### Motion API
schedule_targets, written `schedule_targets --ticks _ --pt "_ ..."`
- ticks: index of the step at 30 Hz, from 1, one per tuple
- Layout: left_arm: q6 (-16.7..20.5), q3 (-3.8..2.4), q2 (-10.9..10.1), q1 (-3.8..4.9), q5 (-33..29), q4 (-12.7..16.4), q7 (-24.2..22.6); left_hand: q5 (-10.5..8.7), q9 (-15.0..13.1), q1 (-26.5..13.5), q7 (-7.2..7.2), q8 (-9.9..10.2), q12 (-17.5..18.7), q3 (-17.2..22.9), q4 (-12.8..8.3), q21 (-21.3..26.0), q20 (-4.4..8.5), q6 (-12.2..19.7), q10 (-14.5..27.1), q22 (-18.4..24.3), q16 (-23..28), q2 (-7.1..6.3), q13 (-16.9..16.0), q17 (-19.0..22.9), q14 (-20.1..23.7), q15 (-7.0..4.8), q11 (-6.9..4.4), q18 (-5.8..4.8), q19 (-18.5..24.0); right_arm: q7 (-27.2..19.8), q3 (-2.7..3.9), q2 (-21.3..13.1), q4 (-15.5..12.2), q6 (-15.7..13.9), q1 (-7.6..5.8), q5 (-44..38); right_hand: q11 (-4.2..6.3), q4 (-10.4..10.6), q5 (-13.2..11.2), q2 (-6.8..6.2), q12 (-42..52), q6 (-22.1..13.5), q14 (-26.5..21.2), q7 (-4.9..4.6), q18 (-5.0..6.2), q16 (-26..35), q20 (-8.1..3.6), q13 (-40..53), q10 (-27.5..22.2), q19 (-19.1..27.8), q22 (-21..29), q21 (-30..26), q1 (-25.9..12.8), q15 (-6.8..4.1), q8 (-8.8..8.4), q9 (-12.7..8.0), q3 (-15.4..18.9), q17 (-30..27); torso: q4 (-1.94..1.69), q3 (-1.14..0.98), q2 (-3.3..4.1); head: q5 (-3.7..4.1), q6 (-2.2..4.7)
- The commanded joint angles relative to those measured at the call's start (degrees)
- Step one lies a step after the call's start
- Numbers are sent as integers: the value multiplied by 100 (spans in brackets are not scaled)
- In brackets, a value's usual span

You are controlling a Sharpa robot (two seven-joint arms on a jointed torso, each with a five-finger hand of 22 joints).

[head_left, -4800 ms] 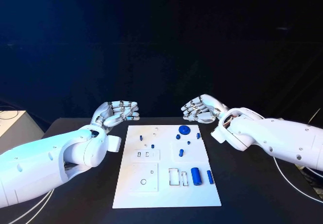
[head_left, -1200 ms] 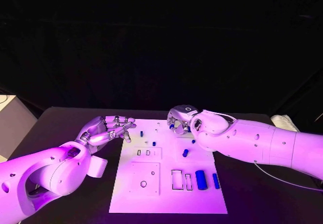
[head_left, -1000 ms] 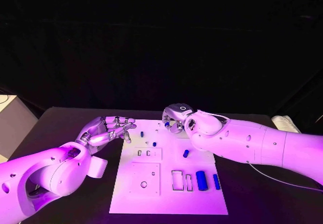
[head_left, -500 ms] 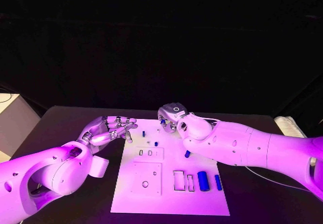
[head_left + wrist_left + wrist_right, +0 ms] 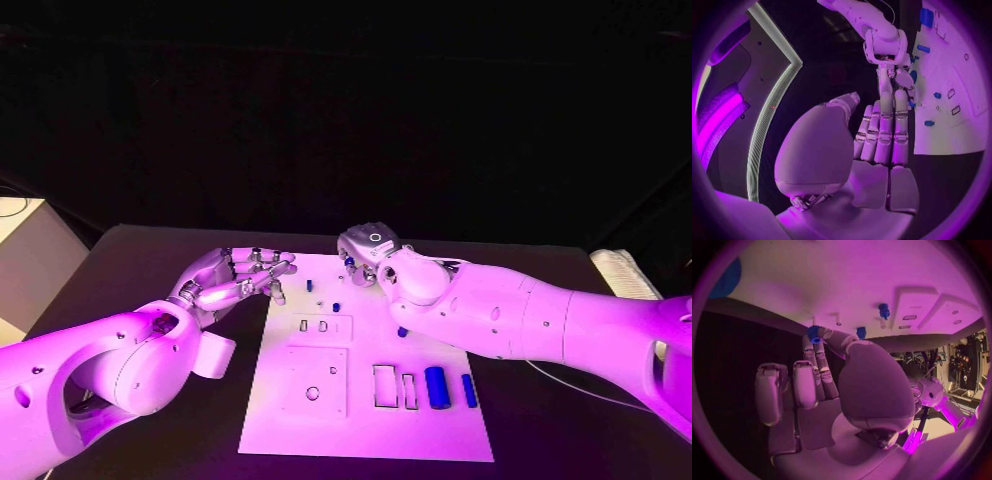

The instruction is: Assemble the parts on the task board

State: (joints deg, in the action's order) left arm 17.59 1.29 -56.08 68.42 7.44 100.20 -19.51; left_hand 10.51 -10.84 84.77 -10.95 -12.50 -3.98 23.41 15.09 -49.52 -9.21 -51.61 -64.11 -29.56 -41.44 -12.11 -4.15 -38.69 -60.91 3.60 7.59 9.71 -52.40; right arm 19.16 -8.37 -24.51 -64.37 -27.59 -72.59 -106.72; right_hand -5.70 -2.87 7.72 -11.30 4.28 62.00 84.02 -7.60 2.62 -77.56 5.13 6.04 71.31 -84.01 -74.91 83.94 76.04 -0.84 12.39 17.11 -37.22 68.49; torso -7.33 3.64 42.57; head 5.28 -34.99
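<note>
The white task board (image 5: 361,400) lies in the middle of the black table. My right hand (image 5: 368,252) hovers over the board's far edge and pinches a small blue piece (image 5: 812,333) between thumb and a finger; the same blue piece (image 5: 348,262) peeks out at the fingertips. My left hand (image 5: 238,280) floats at the board's far left corner, fingers apart and holding nothing. A small blue peg (image 5: 307,285) and a second small peg (image 5: 336,307) stand on the board. A blue cylinder (image 5: 436,387) and a thin blue bar (image 5: 469,390) lie at its right side.
My right forearm (image 5: 534,320) crosses the board's far right part and covers pieces there. A large blue disc (image 5: 726,277) sits on the board behind my right hand. Rectangular slots (image 5: 385,385) and a raised block (image 5: 315,327) mark the board. A pale box (image 5: 29,250) stands at the table's left.
My right hand has come down over the board's far edge and moved left with the small blue piece. My left hand moved to the far left corner and has stayed there.
</note>
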Motion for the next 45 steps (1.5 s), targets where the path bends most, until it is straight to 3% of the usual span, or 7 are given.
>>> schedule_targets --ticks 1,11,19,32,45 --pt "-109 -6 16 11 35 4 -16 -32 -6 5 -32 24 15 34 8 -39 -9 2 -3 -7 -20 -9 -7 -7 39 19 18 69 47 0 -1 27 27 -11 9 -118 225 -35 14 18 21 52 225 -1 -66 -25 -39 148 255 -231 -635 24 75 -31 17 5 -6 5 -5 6 3 -9 4" --pt "-117 -8 49 16 41 -7 -7 -35 -11 12 -32 23 13 43 1 -62 -10 0 -5 -23 -35 -7 -8 -10 48 19 18 70 61 -71 -2 72 179 29 14 20 226 -35 14 16 19 53 225 0 -65 -27 -39 150 257 -229 -631 21 71 -31 19 7 -6 8 -10 16 17 -8 14" --pt "-120 -9 85 18 47 -34 -1 -35 -11 12 -32 23 13 43 1 -62 -10 0 -5 -23 -35 -7 -8 -10 48 19 18 70 61 -147 -2 145 349 23 21 124 226 -31 13 12 13 55 226 2 -66 -32 -39 154 259 -230 -635 24 54 -31 21 13 -5 10 -9 10 19 -40 -8" --pt "-110 -11 87 36 48 -39 8 -36 -12 12 -34 25 13 46 -1 -73 -11 2 -3 -31 -42 -9 -8 -11 52 19 20 70 69 -196 -2 151 257 12 28 203 228 -22 12 8 6 59 226 6 -67 -38 -40 160 265 -231 -641 27 28 -31 25 23 -2 11 -3 20 31 -41 -19" --pt "-109 -12 93 41 51 -71 19 -37 -13 15 -35 26 14 50 -4 -83 -12 4 0 -38 -48 -10 -8 -11 56 20 21 70 75 -206 -2 125 196 -62 29 243 228 -22 12 8 6 59 226 6 -67 -38 -40 160 265 -231 -641 27 28 -31 25 23 -2 11 -1 14 28 -64 -38"
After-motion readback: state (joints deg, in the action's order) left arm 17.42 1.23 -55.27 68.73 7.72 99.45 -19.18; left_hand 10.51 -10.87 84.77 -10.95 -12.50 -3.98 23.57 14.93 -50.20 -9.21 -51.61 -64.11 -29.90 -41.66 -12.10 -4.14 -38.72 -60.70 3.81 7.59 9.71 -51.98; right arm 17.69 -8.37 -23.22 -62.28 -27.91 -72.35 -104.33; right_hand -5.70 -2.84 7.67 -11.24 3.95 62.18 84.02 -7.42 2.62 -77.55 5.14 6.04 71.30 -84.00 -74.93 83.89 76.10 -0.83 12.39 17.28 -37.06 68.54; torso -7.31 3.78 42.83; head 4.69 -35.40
